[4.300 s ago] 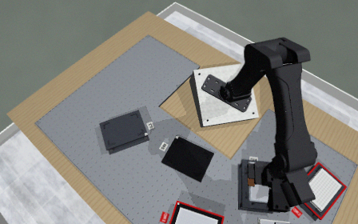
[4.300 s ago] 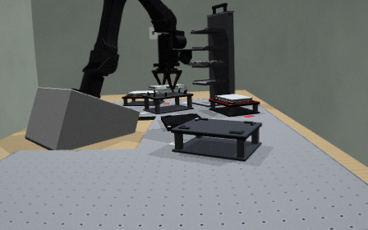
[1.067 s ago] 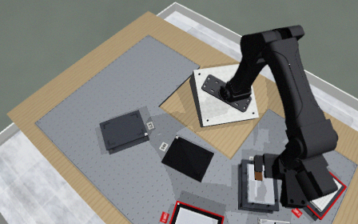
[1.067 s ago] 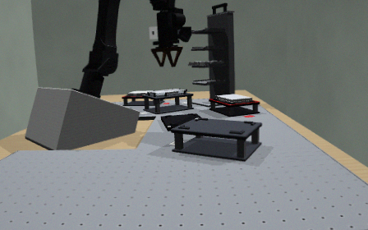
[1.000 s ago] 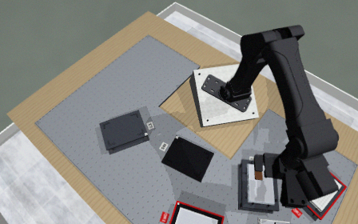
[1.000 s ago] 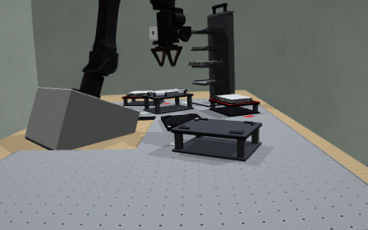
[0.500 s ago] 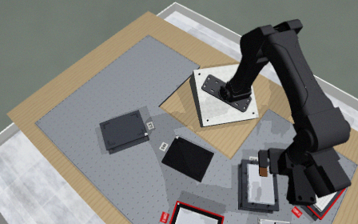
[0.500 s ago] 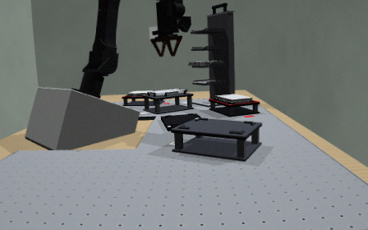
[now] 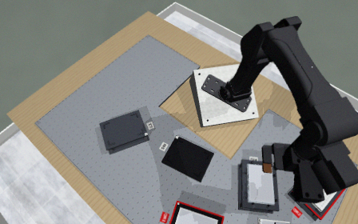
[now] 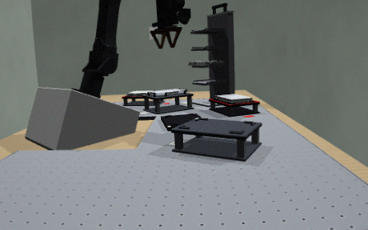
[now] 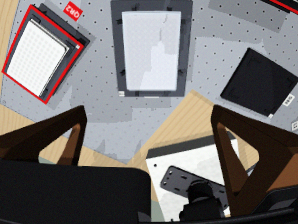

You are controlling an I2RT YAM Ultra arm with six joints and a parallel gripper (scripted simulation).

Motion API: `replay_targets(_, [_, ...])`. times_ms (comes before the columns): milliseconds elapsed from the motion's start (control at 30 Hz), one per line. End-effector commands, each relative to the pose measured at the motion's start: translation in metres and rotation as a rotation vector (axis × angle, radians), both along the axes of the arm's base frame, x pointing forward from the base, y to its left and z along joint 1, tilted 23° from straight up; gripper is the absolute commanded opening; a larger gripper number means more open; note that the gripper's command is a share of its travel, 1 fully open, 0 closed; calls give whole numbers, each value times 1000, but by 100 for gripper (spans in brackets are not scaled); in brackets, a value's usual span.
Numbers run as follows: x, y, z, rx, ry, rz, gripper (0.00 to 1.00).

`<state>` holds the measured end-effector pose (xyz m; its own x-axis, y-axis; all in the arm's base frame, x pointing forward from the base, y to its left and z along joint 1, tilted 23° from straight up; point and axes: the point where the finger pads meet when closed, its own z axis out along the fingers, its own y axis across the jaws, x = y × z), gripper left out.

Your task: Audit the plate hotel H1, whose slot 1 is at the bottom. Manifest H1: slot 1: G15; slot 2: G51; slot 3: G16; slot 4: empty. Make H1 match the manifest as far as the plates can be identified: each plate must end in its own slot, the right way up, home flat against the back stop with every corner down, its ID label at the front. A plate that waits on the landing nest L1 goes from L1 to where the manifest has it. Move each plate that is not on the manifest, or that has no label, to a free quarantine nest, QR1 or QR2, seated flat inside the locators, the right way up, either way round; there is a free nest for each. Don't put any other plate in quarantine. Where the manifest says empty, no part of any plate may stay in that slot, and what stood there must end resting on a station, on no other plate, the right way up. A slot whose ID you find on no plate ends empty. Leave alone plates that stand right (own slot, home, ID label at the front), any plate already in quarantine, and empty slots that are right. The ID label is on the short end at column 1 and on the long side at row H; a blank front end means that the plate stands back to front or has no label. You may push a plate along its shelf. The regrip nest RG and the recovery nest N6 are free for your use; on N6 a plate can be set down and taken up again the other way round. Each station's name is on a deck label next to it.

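Note:
My gripper (image 10: 166, 47) (image 11: 148, 112) is open and empty, high above the nests. A pale plate (image 9: 260, 184) (image 10: 166, 92) (image 11: 151, 50) sits on the dark regrip nest RG (image 9: 243, 194) (image 11: 185, 30); no ID is readable. White plates lie on red-rimmed QR1 and QR2: QR1's plate (image 9: 196, 218) (image 10: 234, 98) and QR2's plate (image 11: 36, 57). Hotel H1 (image 10: 222, 25) stands at the back; its second shelf from the bottom holds a plate (image 10: 203, 64). The other shelves look thin, but their contents cannot be told.
The raised nest beside the small deck label, apparently L1 (image 9: 123, 127) (image 10: 218, 126), bears no plate. Recovery nest N6 (image 9: 188, 158) (image 11: 259, 82) is dark, tilted and bare. The arm's white base block (image 9: 232, 114) stands beside these nests.

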<state>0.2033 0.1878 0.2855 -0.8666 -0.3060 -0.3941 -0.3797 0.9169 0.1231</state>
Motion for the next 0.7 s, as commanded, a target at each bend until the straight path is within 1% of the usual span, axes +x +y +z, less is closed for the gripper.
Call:
replay_targets(0, [-5,-4,1,-11,10,0,100])
replay_targets(33, [-5,-4,1,-11,10,0,100])
replay_targets(533, [17,-49,-4,-13,9,-1,100])
replay_targets(600, [17,-49,-4,-13,9,-1,100])
replay_targets(667, [20,-55,-4,-13,9,-1,100])
